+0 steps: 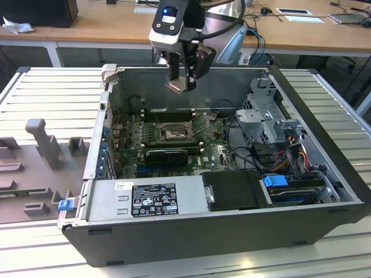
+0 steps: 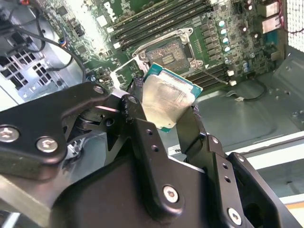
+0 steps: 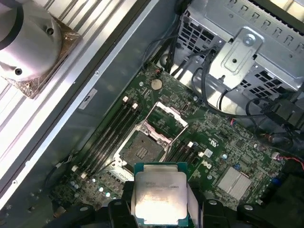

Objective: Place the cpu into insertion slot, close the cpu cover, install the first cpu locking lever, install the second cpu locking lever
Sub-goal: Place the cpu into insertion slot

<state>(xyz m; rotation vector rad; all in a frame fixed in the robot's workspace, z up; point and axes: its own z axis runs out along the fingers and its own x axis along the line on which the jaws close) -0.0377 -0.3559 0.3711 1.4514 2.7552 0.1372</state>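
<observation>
Gripper [image 1: 181,82] is hanging above the open computer case [image 1: 232,237], near its far wall in the exterior view. Its two black fingers [image 2: 137,118] are pressing in on the cpu [image 2: 166,97], clamping it by opposite edges. The chip is showing its pale silvery top in both wrist views, with a thin blue-green border peeking out around the metal. In the first wrist view the cpu [image 3: 159,197] is sitting flat between the finger pads. In the exterior view the cpu [image 1: 176,87] is appearing as a small pale plate tilted under the gripper, well clear of the green motherboard [image 1: 215,152].

The insertion slot [image 3: 140,149] is lying open and bare on the board below the chip, its dark contact field exposed inside a metal rim. The second wrist view is also catching the insertion slot [image 2: 165,51] beyond the held chip. The cpu cover [image 3: 172,110] is standing tipped up off the socket, on the side towards the perforated metal drive cage [image 3: 242,52].

Long black memory slots [image 3: 110,132] are running along both sides of the socket. Dark cables are trailing from the cage across the case. A grey power supply [image 1: 145,200] is lying along the near wall in the exterior view. The case is resting on a ribbed metal table [image 1: 52,92]
</observation>
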